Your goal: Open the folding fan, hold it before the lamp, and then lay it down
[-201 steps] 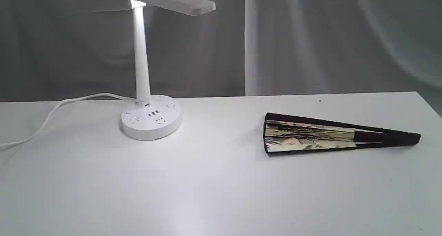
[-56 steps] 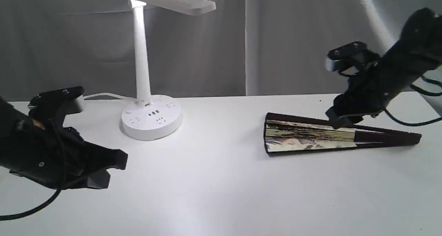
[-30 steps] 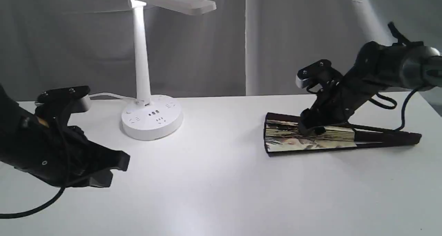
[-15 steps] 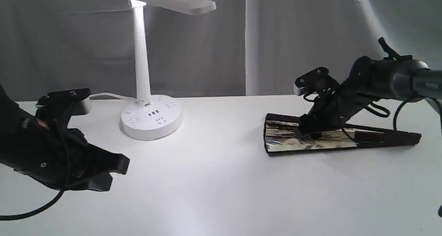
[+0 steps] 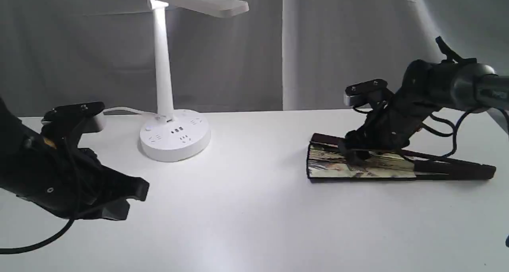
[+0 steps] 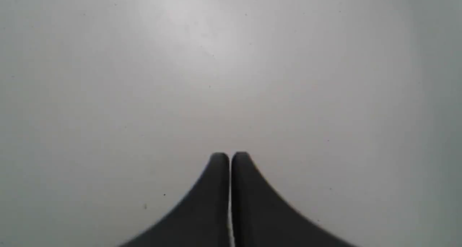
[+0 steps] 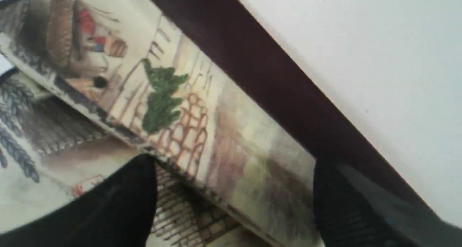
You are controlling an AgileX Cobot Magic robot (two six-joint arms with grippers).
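On the right side of the table [image 5: 246, 208] the folding fan [image 5: 330, 168] lies flat, spread only into a narrow wedge. Its paper end points left toward the lamp [image 5: 163, 77], which stands well apart at the far left, and its pivot end points right. I have the right gripper [image 5: 353, 154] down on it with jaws spread wide: one finger rests on the painted pleats [image 7: 202, 131], the other sits over the far guard [image 7: 274, 91]. Nothing is clamped yet.

The left gripper [image 6: 229, 156] hangs over bare table at the near left, fingers pressed together and empty.

I judge the fan light and easy to shove around. The paper looks thin and likely to crease or tear under a pinch, while the dark wooden guards look stiff, though probably smooth enough to slip. I would close on the guard itself, toward the ribs and away from the paper.
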